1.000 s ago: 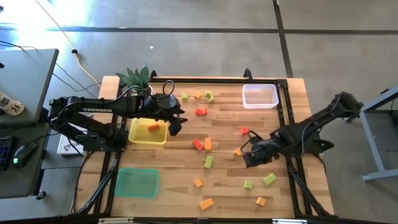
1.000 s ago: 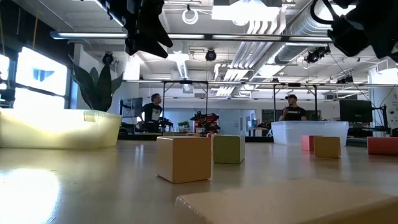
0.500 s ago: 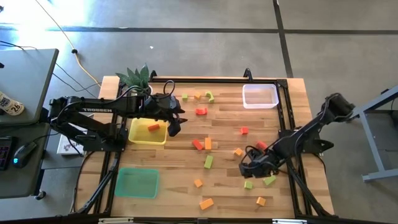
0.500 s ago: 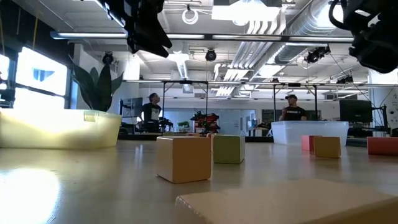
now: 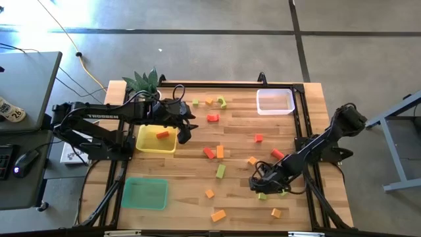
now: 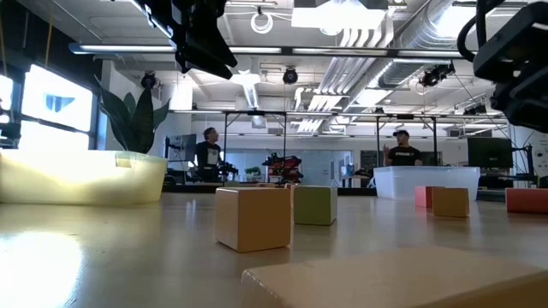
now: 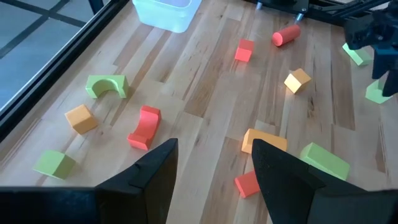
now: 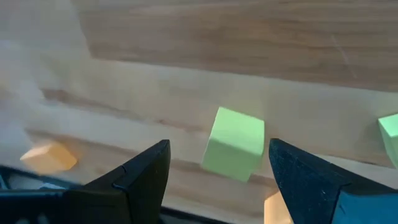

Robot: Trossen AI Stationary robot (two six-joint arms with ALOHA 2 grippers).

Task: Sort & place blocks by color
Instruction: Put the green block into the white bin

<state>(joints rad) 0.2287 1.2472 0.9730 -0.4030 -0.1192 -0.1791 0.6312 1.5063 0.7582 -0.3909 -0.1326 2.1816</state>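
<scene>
Red, orange and light green blocks lie scattered on the wooden table [image 5: 197, 178]. My right gripper [image 5: 258, 186] is open and hangs low over a light green cube [image 5: 262, 195] near the table's near right part. In the right wrist view that cube [image 8: 235, 144] rests flat on the wood just beyond the open fingers [image 8: 219, 144], which do not touch it. My left gripper [image 5: 185, 133] is open, empty and waits beside the yellow tray [image 5: 146, 143], which holds one red block [image 5: 162, 135]. Its wrist view shows the open fingers [image 7: 214, 177] above several blocks.
A green tray [image 5: 145, 193] sits near the near left corner and a clear tray [image 5: 275, 101] at the far right. Another light green block [image 5: 284, 191] and an orange one [image 5: 275, 212] lie close to my right gripper. A potted plant [image 5: 143, 81] stands at the far left.
My right gripper has moved toward the table's near edge and a little to the left, coming down over the light green cube. It stays open. The blocks have not moved.
</scene>
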